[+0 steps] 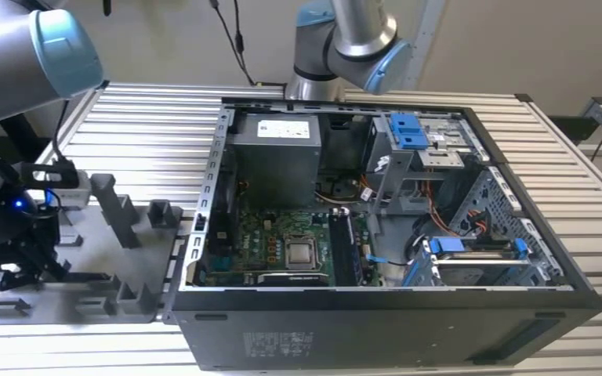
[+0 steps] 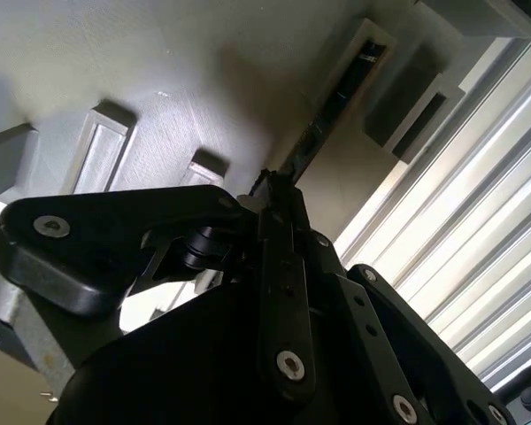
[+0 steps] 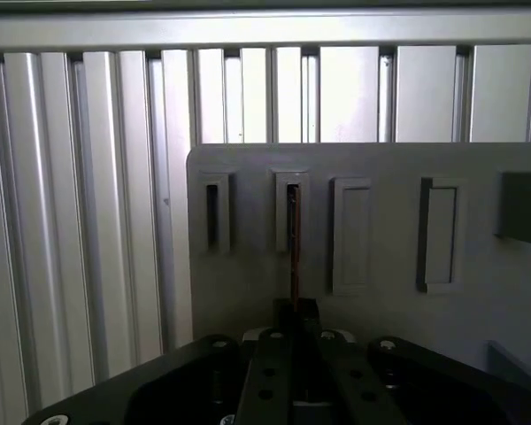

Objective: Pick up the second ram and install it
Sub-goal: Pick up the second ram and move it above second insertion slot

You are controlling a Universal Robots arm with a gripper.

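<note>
The black two-fingered gripper [image 3: 295, 312] sits low over the grey plastic fixture plate [image 3: 389, 292], well apart from the open black computer case [image 1: 385, 329]; its fingers look clenched on the near end of the second ram [image 3: 294, 257], a thin dark circuit-board stick whose far end rests in a raised grey pocket [image 3: 281, 212]; an end-only pinch risks the stick tilting, jamming in the pocket, or slipping free.
</note>
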